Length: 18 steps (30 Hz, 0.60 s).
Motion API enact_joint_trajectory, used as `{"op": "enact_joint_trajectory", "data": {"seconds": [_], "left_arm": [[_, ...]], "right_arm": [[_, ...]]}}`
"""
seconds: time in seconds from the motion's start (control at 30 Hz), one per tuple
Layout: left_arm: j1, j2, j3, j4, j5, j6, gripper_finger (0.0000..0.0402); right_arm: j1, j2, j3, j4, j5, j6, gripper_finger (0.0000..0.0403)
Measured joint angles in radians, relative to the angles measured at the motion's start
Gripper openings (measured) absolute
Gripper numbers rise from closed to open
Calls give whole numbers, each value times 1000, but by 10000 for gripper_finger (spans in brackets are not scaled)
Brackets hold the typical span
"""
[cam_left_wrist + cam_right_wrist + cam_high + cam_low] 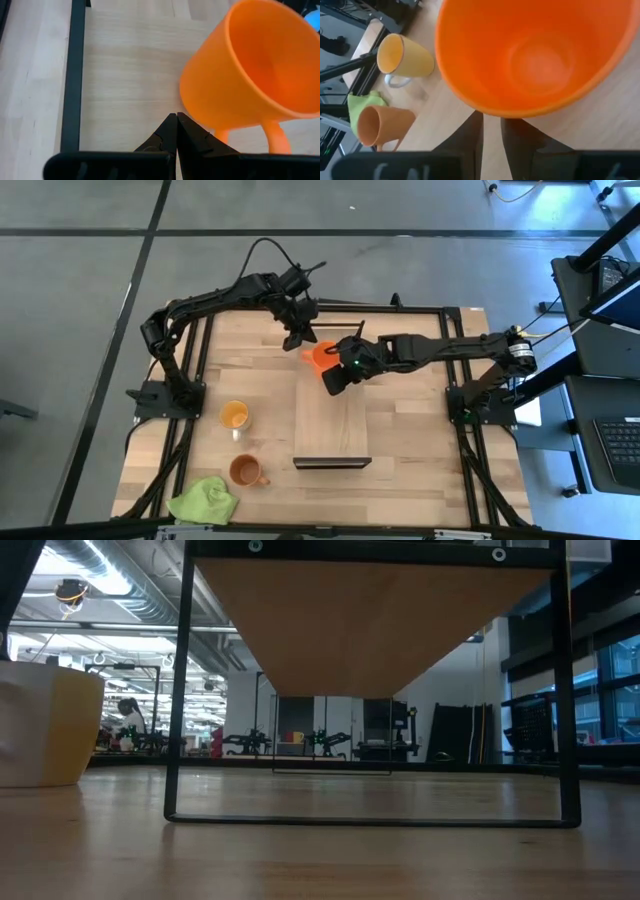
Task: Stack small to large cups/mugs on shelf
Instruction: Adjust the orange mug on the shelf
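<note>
the orange mug point(320, 355) is located at the far end of the shelf point(332, 420), above its light wood surface. in the right wrist view, the mug's open mouth point(535, 55) is presented toward the camera, directly in front of the right tool point(335, 375), whose fingers point(470, 135) are seen nearly together beneath the rim; whether the mug is gripped cannot be told. the left tool point(298, 338) is positioned just beside the mug on its far side. in the left wrist view, the left tool's fingers point(167, 132) are pressed together with nothing between them, and the mug point(250, 70) is seen tilted, with its handle point(275, 140) visible.

the yellow cup point(235, 416) is placed on the bench point(420, 450) left of the shelf, well apart from it. the brown mug point(245, 471) is placed nearer the front edge, with the green cloth point(205, 502) just beside it. in the low view, the shelf's underside point(370, 620) is seen raised on a thin dark frame point(185, 690).
</note>
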Motion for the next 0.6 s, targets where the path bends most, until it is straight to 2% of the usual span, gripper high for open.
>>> {"op": "enact_joint_trajectory", "data": {"seconds": [0.6], "left_arm": [[3,0,0,56,-5,18,0]], "right_arm": [[-28,1,0,1,40,-14,69]]}}
